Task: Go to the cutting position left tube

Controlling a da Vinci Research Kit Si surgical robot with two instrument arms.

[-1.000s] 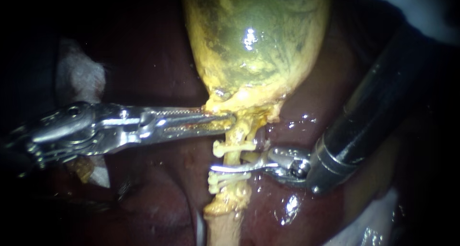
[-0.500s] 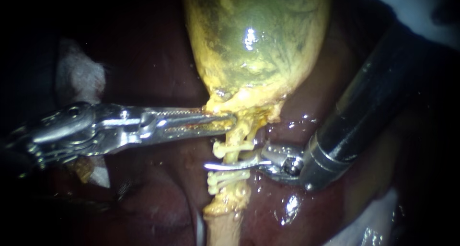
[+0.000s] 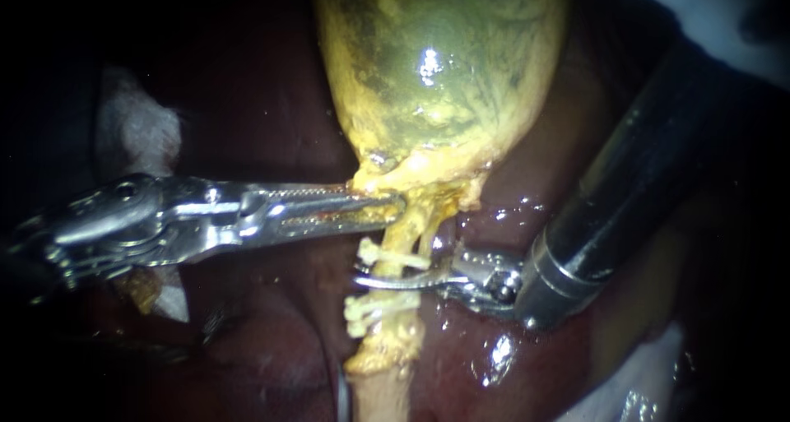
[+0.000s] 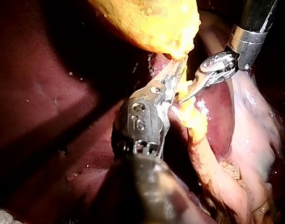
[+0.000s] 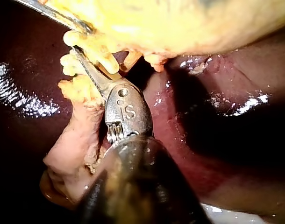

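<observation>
— Two instruments in view. State of yours?
— My right instrument (image 3: 366, 282) lays one blade across the front of the left tube (image 3: 407, 234), between the upper clip (image 3: 393, 257) and the lower clip (image 3: 374, 307). How its jaws stand, I cannot tell. My left instrument (image 3: 387, 209) is clamped on yellow tissue at the neck of the gallbladder (image 3: 436, 76).
— Surroundings?
— Dark liver (image 3: 271, 340) beneath.
</observation>
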